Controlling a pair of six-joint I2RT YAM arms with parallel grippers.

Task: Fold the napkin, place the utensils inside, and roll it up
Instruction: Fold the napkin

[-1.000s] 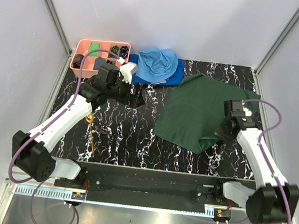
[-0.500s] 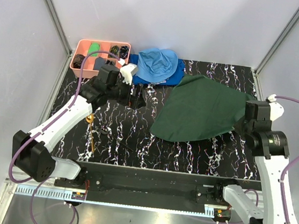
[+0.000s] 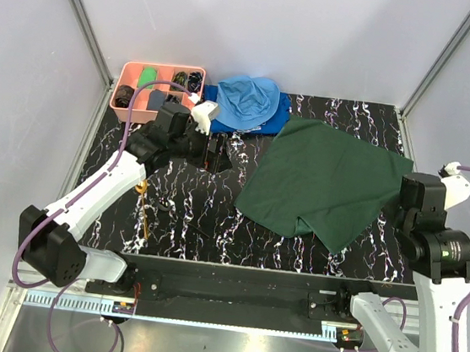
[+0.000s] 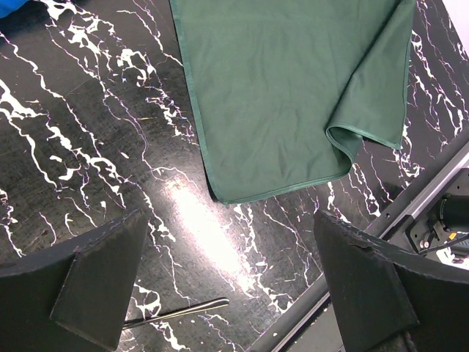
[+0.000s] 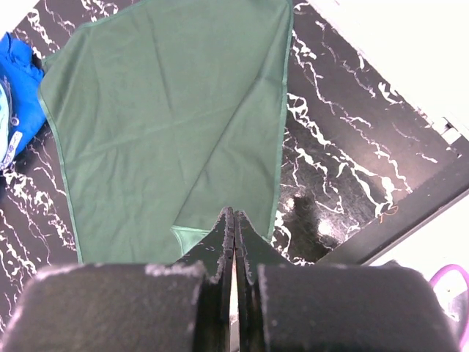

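Note:
The dark green napkin (image 3: 324, 178) lies spread on the right half of the black marble table (image 3: 187, 222). Its near corner is folded over on itself (image 4: 366, 125). My right gripper (image 5: 234, 216) hangs high above the napkin (image 5: 161, 117), jaws pressed shut with nothing between them. Its wrist (image 3: 425, 206) stands at the table's right edge. My left gripper (image 3: 218, 155) hovers left of the napkin, jaws wide open (image 4: 231, 290) and empty. The gold utensils (image 3: 144, 217) lie near the left front by the left arm. One slim handle (image 4: 176, 312) shows below the open fingers.
A pink compartment tray (image 3: 128, 75) with small items sits at the back left. Beside it a light blue cloth (image 3: 248, 101) lies on a royal-blue cloth (image 3: 280, 113), close to the napkin's far corner. The front rail (image 3: 232, 273) and side walls bound the table.
My right arm has risen and swung out to the right. The napkin, pulled up on its right side half a second ago, now lies flatter with its near corner folded over. The left arm barely moved.

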